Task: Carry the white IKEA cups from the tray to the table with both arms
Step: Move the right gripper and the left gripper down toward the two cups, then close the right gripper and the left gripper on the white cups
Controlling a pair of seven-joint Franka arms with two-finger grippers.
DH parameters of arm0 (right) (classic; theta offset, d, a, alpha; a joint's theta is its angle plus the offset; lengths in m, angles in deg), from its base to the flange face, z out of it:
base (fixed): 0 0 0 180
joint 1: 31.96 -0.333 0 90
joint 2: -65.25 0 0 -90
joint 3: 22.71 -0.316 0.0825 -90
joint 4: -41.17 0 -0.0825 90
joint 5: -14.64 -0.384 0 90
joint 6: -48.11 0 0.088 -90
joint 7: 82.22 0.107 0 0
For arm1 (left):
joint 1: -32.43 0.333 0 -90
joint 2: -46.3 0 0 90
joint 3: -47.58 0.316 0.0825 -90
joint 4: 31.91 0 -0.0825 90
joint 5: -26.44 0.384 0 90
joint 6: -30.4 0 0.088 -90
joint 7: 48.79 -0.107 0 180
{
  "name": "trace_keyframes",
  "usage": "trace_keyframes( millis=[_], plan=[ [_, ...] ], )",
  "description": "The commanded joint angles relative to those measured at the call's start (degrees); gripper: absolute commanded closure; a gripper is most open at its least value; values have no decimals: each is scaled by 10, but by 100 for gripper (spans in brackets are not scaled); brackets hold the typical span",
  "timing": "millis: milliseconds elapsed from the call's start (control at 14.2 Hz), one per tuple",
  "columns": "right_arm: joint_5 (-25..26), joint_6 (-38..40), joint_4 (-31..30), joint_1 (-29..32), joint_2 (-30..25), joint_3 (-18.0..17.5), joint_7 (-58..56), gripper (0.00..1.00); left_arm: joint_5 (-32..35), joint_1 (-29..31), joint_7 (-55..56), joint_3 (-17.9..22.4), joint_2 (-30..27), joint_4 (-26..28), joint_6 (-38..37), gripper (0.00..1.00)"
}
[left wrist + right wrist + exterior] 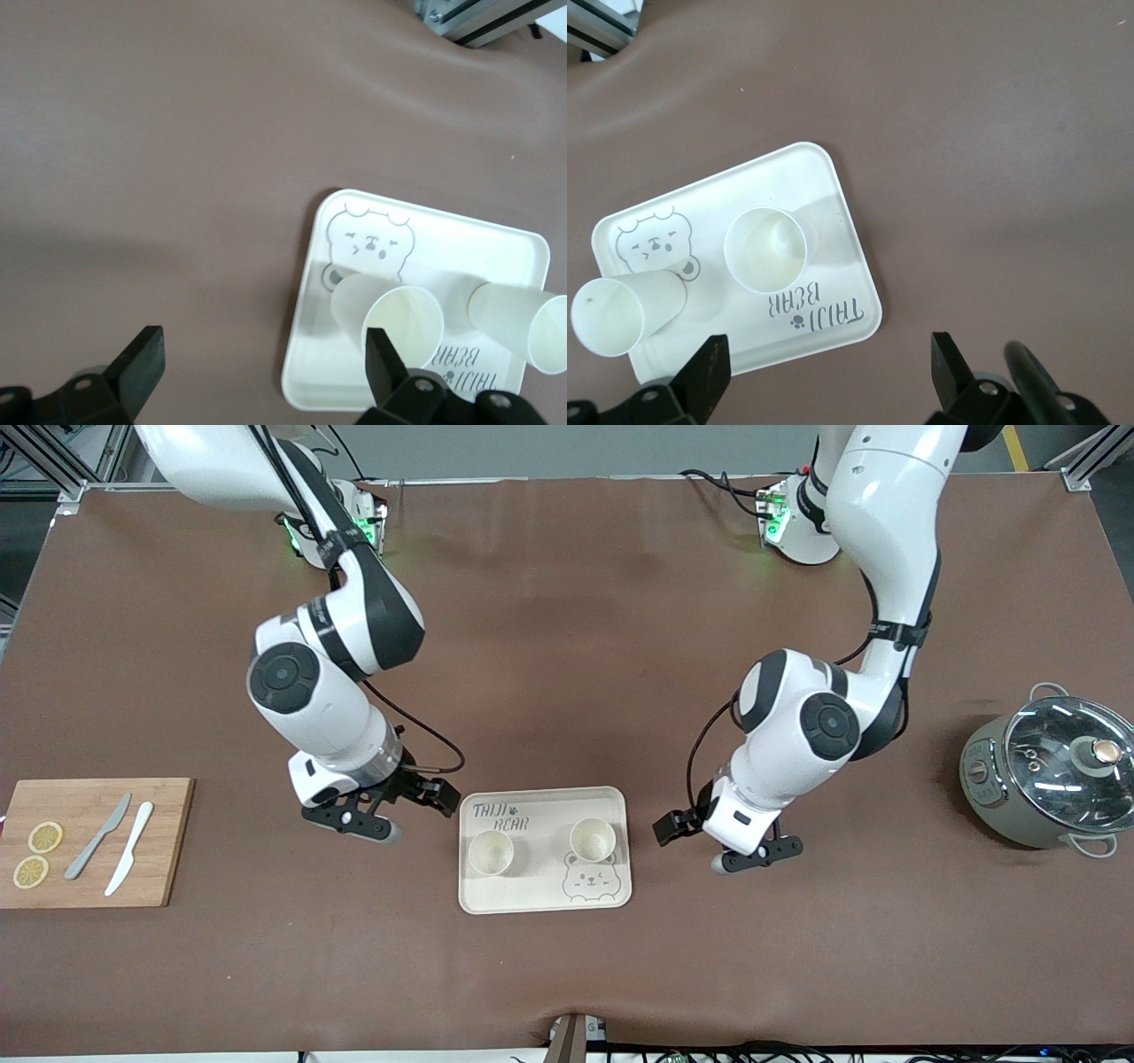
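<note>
We note 2 cups [491,853] [592,839] upright on the tray [542,900], left gripper [757,856] and right gripper [376,815] open and empty beside it, so each should descend squarely, straddling 1 rim before closing.
</note>
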Motion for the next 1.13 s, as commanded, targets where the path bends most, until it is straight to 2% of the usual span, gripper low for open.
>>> trace_keyframes(
  millis=[0, 283, 1060],
  plan=[
    [17, -38, 17, -16, 40, 6, 27, 0, -9, -26, 3, 5, 38, -30, 39, 0],
    [41, -82, 17, -28, 76, 7, 55, 0, -7, -50, 2, 6, 82, -48, 87, 0],
    [41, -177, 19, -35, 139, 9, 57, 0, -5, -89, 4, 6, 132, -43, 173, 0]
  ],
)
